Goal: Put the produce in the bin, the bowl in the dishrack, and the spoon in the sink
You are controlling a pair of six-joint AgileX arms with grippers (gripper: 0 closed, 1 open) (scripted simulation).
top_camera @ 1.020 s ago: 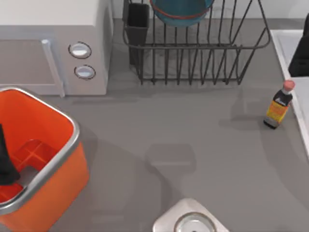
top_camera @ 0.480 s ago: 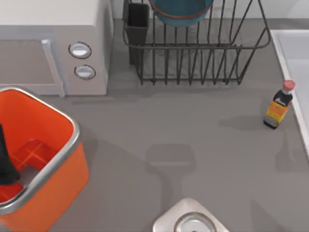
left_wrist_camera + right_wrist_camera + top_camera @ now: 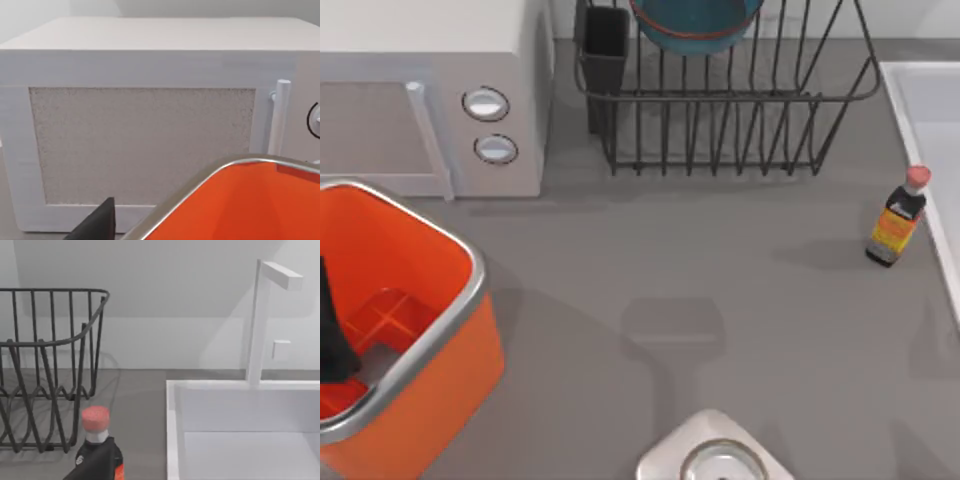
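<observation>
Far centre, in the dishrack point(image 3: 720, 130): bowl point(image 3: 695, 25) sits among the tines, blue with an orange-brown band; that part looks done.
Near left, bin point(image 3: 470, 290): orange tub with a silver rim point(image 3: 200, 175); ribbed floor partly visible.
Produce: cannot place it; part of the bin floor is hidden under the left arm.
Spoon: cannot make it out on the table or in the basin.
Sink point(image 3: 920, 100): pale basin at the right edge, tap point(image 3: 260, 325) standing at its far side, inner wall bare as far as seen point(image 3: 171, 440).
Left gripper point(image 3: 328, 340): dark form low over the bin at the left edge; one dark tip also in the left wrist view point(image 3: 97, 222), close to the rim. Grip state: cannot tell.
Right arm: its wrist camera looks past the bottle toward the sink; grip state cannot be told.
Risk 1: the left gripper lies close to the silver rim; a slanted lift could catch the rim and shove or tip the tub.
Risk 2: bottle point(image 3: 897, 225) stands upright just beside the sink's left rim; a low sweep by the right arm toward the basin could topple it.
Risk 3: the tap overhangs the basin; a high approach from the far side could strike it.
Surroundings: microwave point(image 3: 430, 90) far left, just behind the bin; black utensil cup point(image 3: 605, 45) at the rack's left corner; silver round-topped object point(image 3: 720, 455) at the near edge.
Open ground: mid-table between bin and bottle is bare grey.
</observation>
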